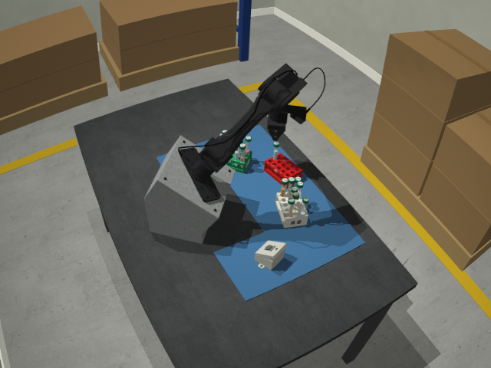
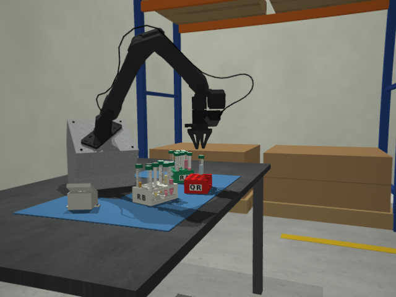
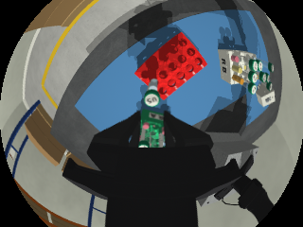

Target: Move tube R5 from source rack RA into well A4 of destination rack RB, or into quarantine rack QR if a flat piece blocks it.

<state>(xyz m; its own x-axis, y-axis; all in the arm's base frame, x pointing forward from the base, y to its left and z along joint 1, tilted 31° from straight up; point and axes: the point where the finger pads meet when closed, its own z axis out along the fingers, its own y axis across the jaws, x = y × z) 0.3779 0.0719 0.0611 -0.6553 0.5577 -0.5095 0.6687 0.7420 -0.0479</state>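
Red QR rack [image 2: 197, 187] on the blue mat [image 2: 127, 214]; beside it white RB rack [image 2: 150, 196], green RA rack [image 2: 179, 176], green-capped tube [image 2: 200, 164] in QR.
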